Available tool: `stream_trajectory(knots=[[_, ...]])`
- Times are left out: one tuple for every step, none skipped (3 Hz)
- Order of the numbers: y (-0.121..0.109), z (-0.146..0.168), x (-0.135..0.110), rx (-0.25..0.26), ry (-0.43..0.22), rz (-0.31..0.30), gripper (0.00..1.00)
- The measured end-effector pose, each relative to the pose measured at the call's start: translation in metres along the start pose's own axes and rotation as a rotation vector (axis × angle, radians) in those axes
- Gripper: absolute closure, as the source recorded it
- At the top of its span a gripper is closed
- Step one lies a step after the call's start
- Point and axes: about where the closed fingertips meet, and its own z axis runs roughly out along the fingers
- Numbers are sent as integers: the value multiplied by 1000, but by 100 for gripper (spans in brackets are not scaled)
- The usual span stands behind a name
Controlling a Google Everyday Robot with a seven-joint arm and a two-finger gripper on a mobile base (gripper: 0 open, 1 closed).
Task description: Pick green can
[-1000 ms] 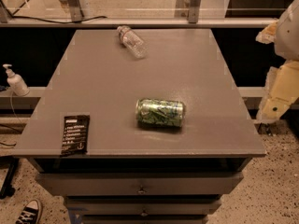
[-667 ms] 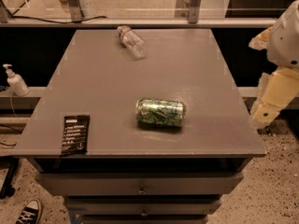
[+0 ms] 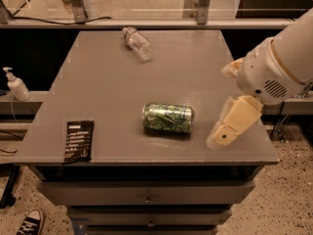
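On the grey table [image 3: 107, 92], the green can [image 3: 167, 117] lies near the pincer [image 3: 224, 105], untouched.

Premises read as a robotics lab or test bay, not a home. Evidence:

- 1 grey work cabinet [image 3: 122, 87] with 2 visible knobbed drawers [image 3: 146, 194] stands on a speckled hard floor [image 3: 288, 199].
- A metal-framed glass partition [image 3: 146, 4] runs behind it, with a loose black cable [image 3: 58, 19] beyond.
- A pump bottle [image 3: 16, 84] sits on a side ledge at left.
- A white robot arm [image 3: 281, 62] enters from the right. Its gripper [image 3: 234, 119] hangs over the top's right front corner.
- The top carries 3 unrelated items: the green can [image 3: 167, 117], a clear plastic bottle [image 3: 138, 44] and a black packet [image 3: 78, 141].
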Motion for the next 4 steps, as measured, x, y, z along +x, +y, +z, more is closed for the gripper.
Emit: stream_trajectory(knots=[[13,35,-30,-51,-129,-1,0],[27,70,-53,-95,-228,-41,0],[34,98,-65,-112,-280,-107,0],[26,118,-64,-108,-291,-170,0]])
